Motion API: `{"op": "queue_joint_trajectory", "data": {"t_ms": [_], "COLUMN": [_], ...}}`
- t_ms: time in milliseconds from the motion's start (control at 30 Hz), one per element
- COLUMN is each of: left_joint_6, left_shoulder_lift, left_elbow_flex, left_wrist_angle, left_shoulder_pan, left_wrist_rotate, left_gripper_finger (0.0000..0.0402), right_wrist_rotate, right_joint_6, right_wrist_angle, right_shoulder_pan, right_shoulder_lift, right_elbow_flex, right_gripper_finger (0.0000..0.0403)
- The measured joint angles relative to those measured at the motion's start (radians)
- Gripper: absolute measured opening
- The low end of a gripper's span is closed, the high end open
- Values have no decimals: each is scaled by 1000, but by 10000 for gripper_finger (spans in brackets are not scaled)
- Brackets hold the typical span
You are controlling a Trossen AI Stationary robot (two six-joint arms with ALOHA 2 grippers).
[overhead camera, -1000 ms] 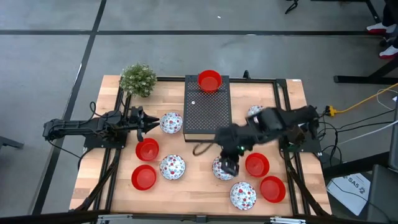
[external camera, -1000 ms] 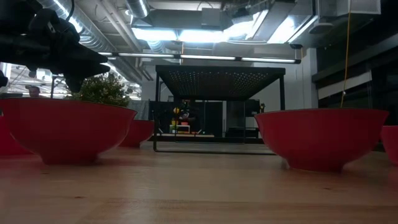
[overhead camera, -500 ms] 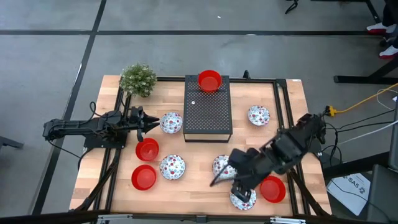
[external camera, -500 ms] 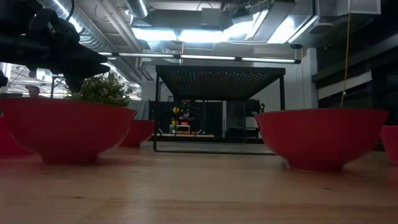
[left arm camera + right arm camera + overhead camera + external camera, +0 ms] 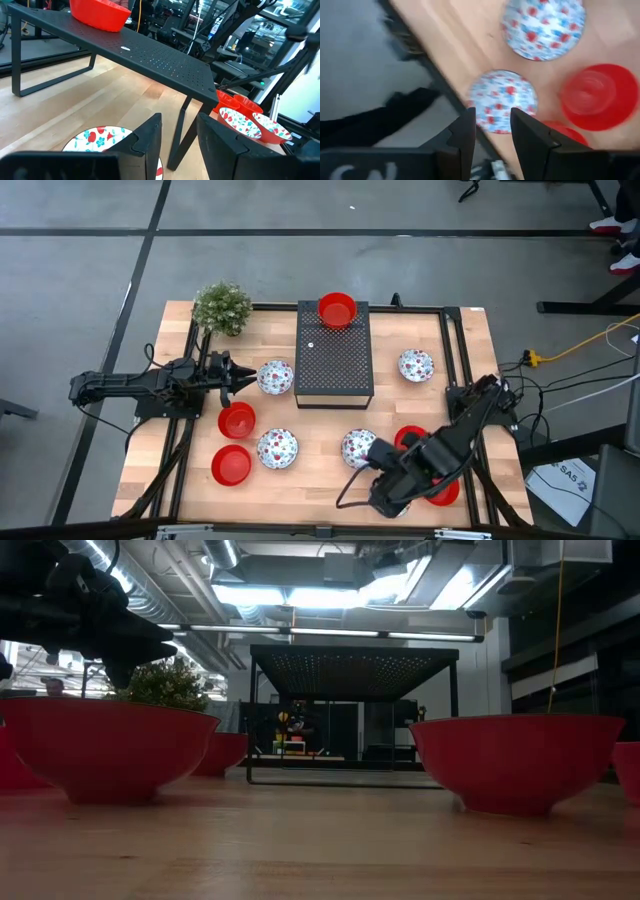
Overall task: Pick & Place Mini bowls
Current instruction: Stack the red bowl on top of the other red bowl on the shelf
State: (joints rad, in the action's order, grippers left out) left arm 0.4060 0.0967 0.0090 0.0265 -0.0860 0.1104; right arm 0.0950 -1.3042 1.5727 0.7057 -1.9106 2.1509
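Observation:
Mini bowls stand on their bases about the wooden table. One red bowl (image 5: 337,310) sits on the black perforated box (image 5: 335,365). Floral bowls (image 5: 275,377) (image 5: 416,364) (image 5: 278,448) (image 5: 358,446) and red bowls (image 5: 237,420) (image 5: 231,465) (image 5: 408,438) (image 5: 445,492) stand on the wood. My right gripper (image 5: 388,498) (image 5: 493,117) is open and points down over a floral bowl (image 5: 502,101) near the table's near edge; the arm hides that bowl in the high view. My left gripper (image 5: 248,377) (image 5: 178,122) waits open at the left, level, just short of the floral bowl (image 5: 100,140) beside the box.
A small green plant (image 5: 222,307) stands at the far left corner. Black rails (image 5: 452,350) frame the table. In the low view two red bowls (image 5: 105,745) (image 5: 515,760) stand close, with the box (image 5: 350,670) behind. The table's near edge lies right beside my right gripper.
My right gripper has swung from above the floral bowl in front of the box toward the table's near edge, sinking and rolling about its wrist, and now hangs over the floral bowl nearest that edge. No bowl has moved.

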Motion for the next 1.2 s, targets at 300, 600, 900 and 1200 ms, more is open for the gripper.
{"op": "queue_joint_trajectory", "data": {"t_ms": [300, 600, 900, 1200], "left_joint_6": [0, 0, 0, 0], "left_shoulder_lift": [0, 0, 0, 0], "left_elbow_flex": [0, 0, 0, 0], "left_wrist_angle": [0, 0, 0, 0], "left_shoulder_pan": [0, 0, 0, 0], "left_wrist_rotate": [0, 0, 0, 0], "left_gripper_finger": [120, 121, 121, 121], "right_wrist_rotate": [53, 71, 65, 42], "right_joint_6": [57, -101, -163, -163], "right_wrist_angle": [-2, -5, -134, -247], "right_shoulder_pan": [18, 18, 9, -33], "right_shoulder_lift": [6, 8, 9, 9], "right_elbow_flex": [-242, -414, -577, -711], "right_gripper_finger": [123, 123, 123, 123]}}
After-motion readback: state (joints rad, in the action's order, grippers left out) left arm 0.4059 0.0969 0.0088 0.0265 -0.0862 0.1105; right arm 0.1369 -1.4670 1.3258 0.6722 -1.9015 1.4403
